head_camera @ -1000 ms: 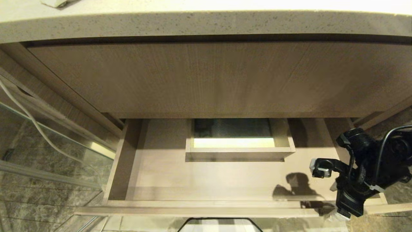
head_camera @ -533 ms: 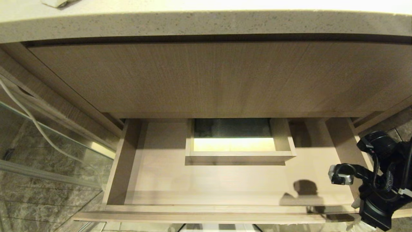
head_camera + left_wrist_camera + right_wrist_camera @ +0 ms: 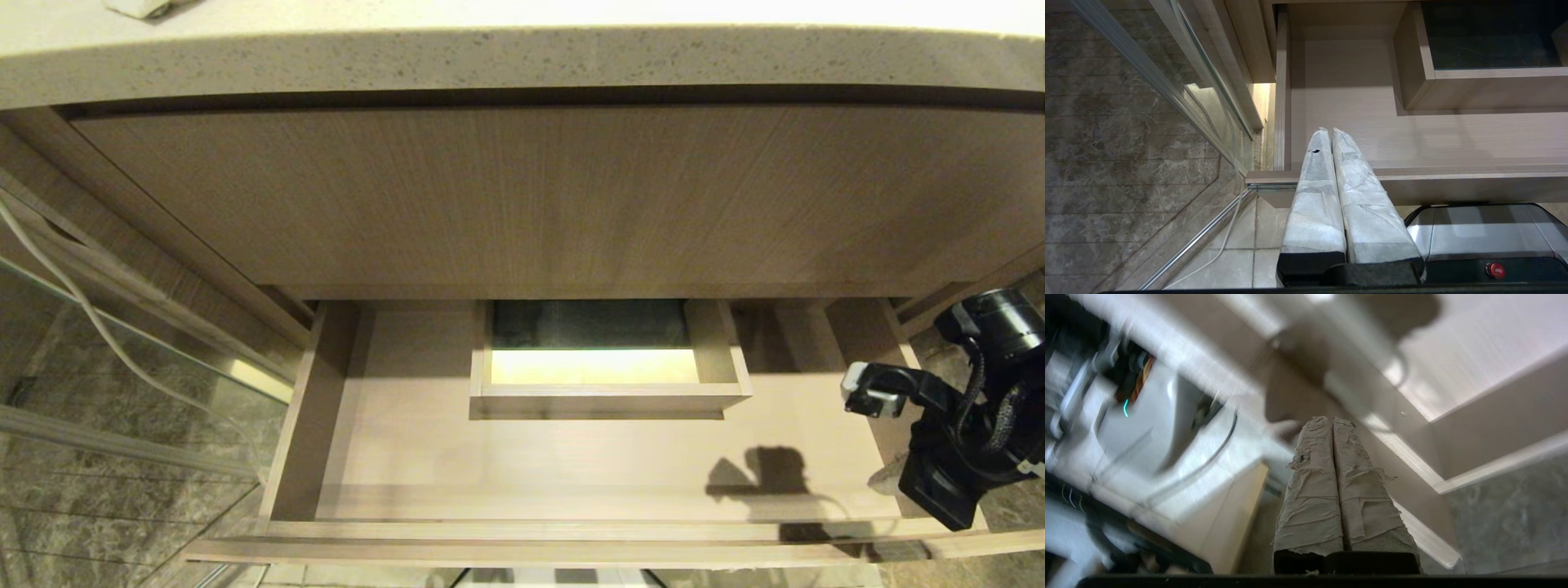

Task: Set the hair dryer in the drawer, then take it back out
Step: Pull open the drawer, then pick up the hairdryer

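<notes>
The drawer [image 3: 522, 529] stands pulled out under the counter, its light wood floor bare around a boxed cut-out [image 3: 604, 392]. The hair dryer is out of view. My right gripper [image 3: 884, 480] hangs over the drawer's right side wall, near the front corner. In the right wrist view the right gripper [image 3: 1331, 420] is shut with nothing between its taped fingers, above the drawer's [image 3: 1494, 412] side wall. My left gripper [image 3: 1327, 131] is shut and empty, parked near the front left corner of the drawer [image 3: 1453, 172].
A speckled stone counter [image 3: 522, 65] overhangs a tall wood-grain panel [image 3: 522, 196]. A small white object's edge [image 3: 139, 6] shows on the counter, far left. A glass panel [image 3: 122, 367] and a white cord [image 3: 90, 318] stand left of the drawer. My base [image 3: 1486, 237] sits below the drawer front.
The right arm has swung right, from over the drawer's floor to its right side wall, and its shadow followed. The drawer front has slid out slightly toward me.
</notes>
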### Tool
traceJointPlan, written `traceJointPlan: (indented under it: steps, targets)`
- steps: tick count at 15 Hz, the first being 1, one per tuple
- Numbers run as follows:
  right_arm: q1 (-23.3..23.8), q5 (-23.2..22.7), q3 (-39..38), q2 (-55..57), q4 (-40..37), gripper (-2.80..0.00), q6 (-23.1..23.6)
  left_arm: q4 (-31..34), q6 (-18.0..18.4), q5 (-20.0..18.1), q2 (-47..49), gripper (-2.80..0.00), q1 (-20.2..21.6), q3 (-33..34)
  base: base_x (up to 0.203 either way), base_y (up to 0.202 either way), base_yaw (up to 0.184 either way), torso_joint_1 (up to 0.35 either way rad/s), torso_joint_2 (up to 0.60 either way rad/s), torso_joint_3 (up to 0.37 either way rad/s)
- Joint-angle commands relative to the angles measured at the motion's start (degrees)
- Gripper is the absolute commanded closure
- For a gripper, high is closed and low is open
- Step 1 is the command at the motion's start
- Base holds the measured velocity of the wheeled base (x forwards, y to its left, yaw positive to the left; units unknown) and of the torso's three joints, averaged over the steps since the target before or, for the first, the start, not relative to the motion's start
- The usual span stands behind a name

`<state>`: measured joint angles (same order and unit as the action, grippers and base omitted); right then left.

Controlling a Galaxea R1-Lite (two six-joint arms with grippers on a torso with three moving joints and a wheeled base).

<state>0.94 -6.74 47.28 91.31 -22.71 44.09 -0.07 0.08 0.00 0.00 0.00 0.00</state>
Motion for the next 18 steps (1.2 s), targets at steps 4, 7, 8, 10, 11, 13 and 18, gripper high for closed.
traceJointPlan:
  steps: [4,7,8,10,11,13,18]
  targets:
    - [0.0,0.1,-0.6,-11.3,2.7,0.00,-18.5,0.0,0.0,0.0,-0.1,0.00,0.0,0.0,0.000,0.000,0.000,0.000,0.00,0.000]
    - [0.0,0.1,-6.4,-20.7,4.2,0.00,-22.4,0.0,0.0,0.0,-0.1,0.00,0.0,0.0,0.000,0.000,0.000,0.000,0.00,0.000]
    - [0.0,0.0,-9.4,-24.9,5.1,0.00,-23.0,0.0,0.0,0.0,-0.1,0.00,0.0,0.0,0.000,0.000,0.000,0.000,0.00,0.000]
    - [-0.1,0.0,-17.7,-37.5,8.1,0.00,-26.0,0.0,0.0,0.0,-0.1,0.00,0.0,0.0,0.000,0.000,0.000,0.000,0.00,0.000]
    - [-0.3,0.0,-21.9,-44.2,9.6,0.00,-28.0,0.0,0.0,0.0,-0.1,0.00,0.0,0.0,0.000,0.000,0.000,0.000,0.00,0.000]
    - [-0.8,0.1,-30.1,-57.3,11.8,0.00,-31.2,0.0,0.0,0.0,-0.1,0.00,0.0,0.0,0.000,0.000,0.000,0.000,0.00,0.000]
    - [-0.7,2.5,-40.2,-86.6,13.0,0.00,-37.2,0.0,0.0,0.0,0.0,0.00,0.0,0.0,0.000,0.000,0.000,0.000,0.00,0.000]
